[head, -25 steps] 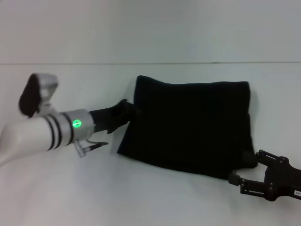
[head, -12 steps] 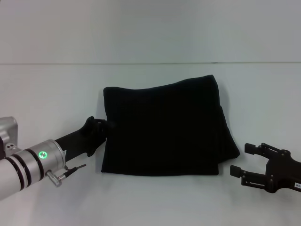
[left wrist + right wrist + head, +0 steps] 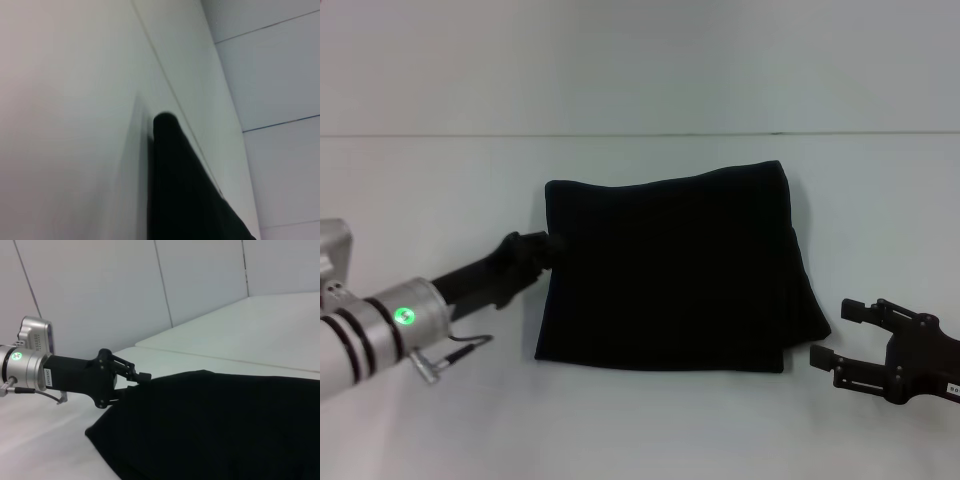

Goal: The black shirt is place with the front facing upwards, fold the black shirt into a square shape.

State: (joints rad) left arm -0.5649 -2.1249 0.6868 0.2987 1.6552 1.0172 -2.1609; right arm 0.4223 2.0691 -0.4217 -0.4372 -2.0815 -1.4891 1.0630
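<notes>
The black shirt (image 3: 670, 275) lies folded into a rough square in the middle of the white table; no print shows on it. It also fills the near part of the right wrist view (image 3: 225, 425) and appears as a dark edge in the left wrist view (image 3: 185, 200). My left gripper (image 3: 548, 243) is at the shirt's left edge, nearly closed, with its fingers pinching the cloth; the right wrist view shows this gripper (image 3: 131, 386) too. My right gripper (image 3: 840, 333) stands open just off the shirt's near right corner, apart from the cloth.
The white table (image 3: 650, 430) runs to a pale back wall, with a seam line across the far side. Bare table surface lies in front of the shirt and on both sides of it.
The shirt was dragged left about a second ago and has since stayed nearly still. My left gripper slid a little farther along the shirt's left edge. The right gripper drew back slightly.
</notes>
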